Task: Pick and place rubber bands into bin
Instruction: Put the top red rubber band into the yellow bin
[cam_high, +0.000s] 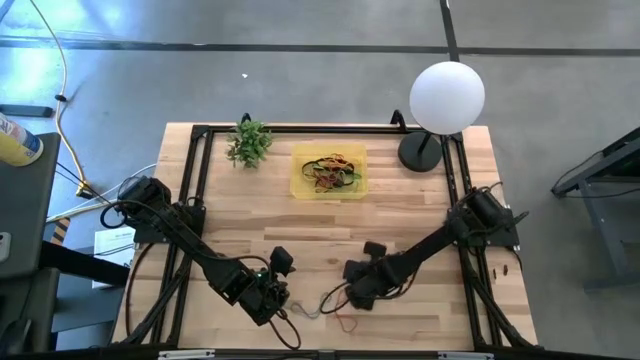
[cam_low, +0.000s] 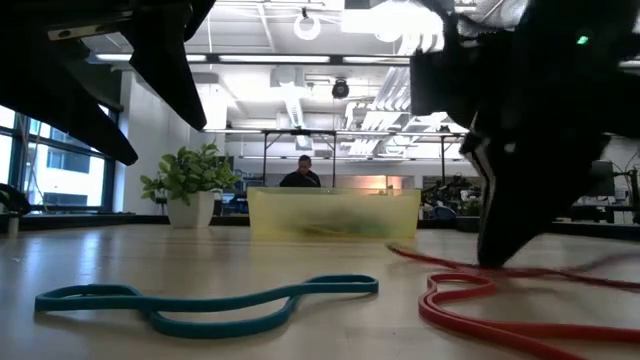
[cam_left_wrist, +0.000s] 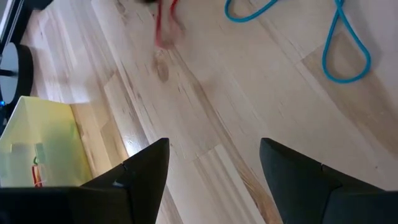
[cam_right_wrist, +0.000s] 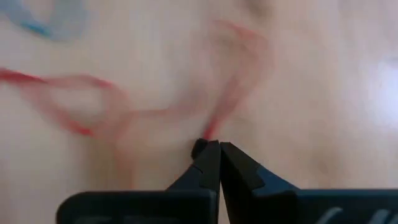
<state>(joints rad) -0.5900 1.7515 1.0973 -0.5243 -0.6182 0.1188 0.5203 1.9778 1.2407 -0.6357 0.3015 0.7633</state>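
Note:
A red rubber band (cam_low: 470, 295) lies in loops on the wooden table near its near edge, beside a teal one (cam_low: 200, 300). My right gripper (cam_right_wrist: 214, 146) stands over the red band (cam_right_wrist: 93, 106), shut on it. My left gripper (cam_left_wrist: 214, 155) is open and hovers above bare wood to the left of the teal band (cam_left_wrist: 339, 43), touching nothing. The yellow bin (cam_high: 328, 172) sits toward the far edge and holds several bands of mixed colours. In the high view my left gripper (cam_high: 272, 297) and my right gripper (cam_high: 353, 293) flank the two loose bands. My right gripper pinches one strand of the red band (cam_right_wrist: 210, 129) between its fingertips. It comes from above, pointing down. The rest of the band lies slack on the table (cam_low: 520, 325).
A small green plant (cam_high: 249, 143) stands left of the bin, and a white globe lamp (cam_high: 447, 97) with a dark base (cam_high: 418, 152) stands to its right. A black frame (cam_high: 195, 180) runs along the table's sides. A person (cam_low: 303, 172) sits far behind the table.

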